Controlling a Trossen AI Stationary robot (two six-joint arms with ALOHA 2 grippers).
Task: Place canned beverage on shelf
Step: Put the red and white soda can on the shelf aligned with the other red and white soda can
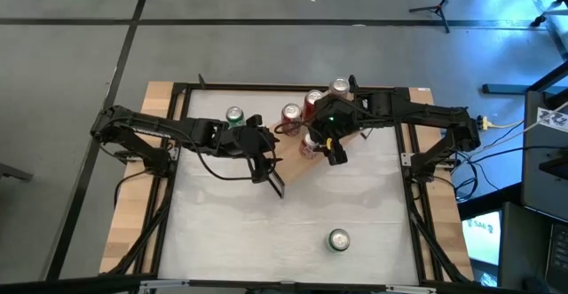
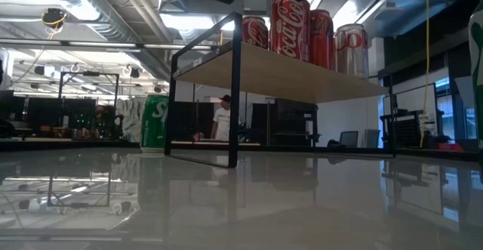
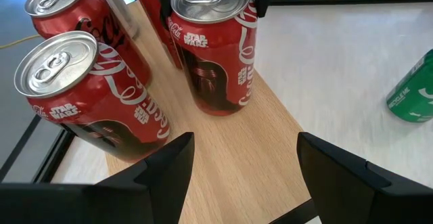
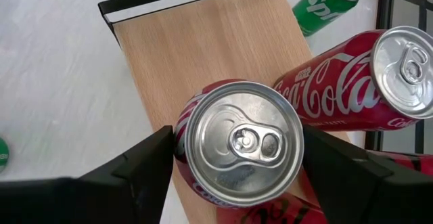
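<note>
The shelf, a light-wood plank with black frame ends, lies slantwise on the white table. Several red cola cans stand on it; the nearest one is between the fingers of my right gripper, which reaches down over the plank from the right. In the low view this can stands upright on the plank. My left gripper is open above the plank's near end, short of the cans, with nothing between its fingers. One green can stands on the table beside the shelf. My right gripper pinches the nearest red can between its two fingers, on opposite sides of its upper wall just below the rim. The fingers come steeply from above. The can stands upright with its base on the shelf plank.
Another green can stands alone near the table's front edge. The other red cans crowd the shelf's far end. The table's black frame and wooden side strips border the white top, and there is free room around the shelf's near end.
</note>
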